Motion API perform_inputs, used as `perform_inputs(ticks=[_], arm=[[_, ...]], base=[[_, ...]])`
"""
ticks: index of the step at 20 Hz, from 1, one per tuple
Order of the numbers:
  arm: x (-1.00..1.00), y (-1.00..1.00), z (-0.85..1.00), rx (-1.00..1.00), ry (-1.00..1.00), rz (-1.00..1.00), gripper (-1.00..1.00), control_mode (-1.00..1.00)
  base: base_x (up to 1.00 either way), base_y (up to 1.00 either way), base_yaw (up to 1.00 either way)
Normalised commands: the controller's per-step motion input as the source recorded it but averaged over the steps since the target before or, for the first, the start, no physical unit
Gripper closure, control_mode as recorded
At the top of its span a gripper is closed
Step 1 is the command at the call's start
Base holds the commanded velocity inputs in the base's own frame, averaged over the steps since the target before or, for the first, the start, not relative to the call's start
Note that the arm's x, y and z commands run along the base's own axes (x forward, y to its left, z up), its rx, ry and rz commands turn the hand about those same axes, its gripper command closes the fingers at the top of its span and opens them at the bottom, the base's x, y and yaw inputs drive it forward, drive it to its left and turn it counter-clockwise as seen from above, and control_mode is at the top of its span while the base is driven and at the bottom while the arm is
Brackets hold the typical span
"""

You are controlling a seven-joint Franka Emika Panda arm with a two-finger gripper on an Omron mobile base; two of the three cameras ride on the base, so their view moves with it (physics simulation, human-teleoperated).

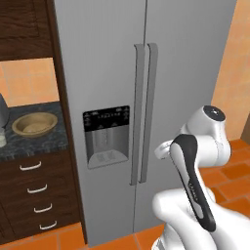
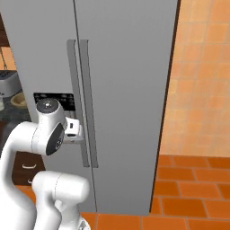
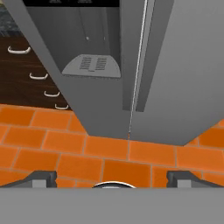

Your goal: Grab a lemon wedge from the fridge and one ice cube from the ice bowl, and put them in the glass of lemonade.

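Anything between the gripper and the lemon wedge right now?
Yes: both fridge doors are shut, handles untouched. The open gripper hangs in front of them, holding nothing. No lemon wedge visible.

- The gripper (image 3: 111, 178) is seen with its two dark fingertips (image 3: 40, 178) set wide apart, nothing between them.
- Ahead of the gripper, the closed fridge (image 3: 175, 74) is shown, its door handles (image 3: 136, 57) straight ahead.
- The dispenser tray (image 3: 92, 66) is seen ahead and to the left.
- Dark drawers (image 3: 30, 65) lie far left.
- Orange floor tiles (image 3: 109, 153) are spread beneath the fingertips.
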Motion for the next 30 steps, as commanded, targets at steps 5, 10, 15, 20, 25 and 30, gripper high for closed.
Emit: perform_inputs(ticks=[5, 10, 15, 20, 25, 30], arm=[[0.00, 0.00, 0.00, 0.00, 0.00, 0.00, -1.00, 1.00], [0.00, 0.00, 0.00, 0.00, 0.00, 0.00, -1.00, 1.00], [0.00, 0.00, -0.14, 0.00, 0.00, 0.00, -1.00, -1.00], [0.00, 0.00, -0.10, 0.00, 0.00, 0.00, -1.00, -1.00], [0.01, -0.05, 0.00, 0.01, -0.04, 0.00, -1.00, -1.00], [0.44, -0.08, 0.19, 0.08, -0.31, 0.00, -1.00, -1.00]], base=[[-0.12, 0.00, 0.00], [-0.23, 0.00, 0.00], [-0.03, 0.00, 0.00], [0.00, 0.00, 0.00], [0.00, 0.00, 0.00], [0.00, 0.00, 0.00]])
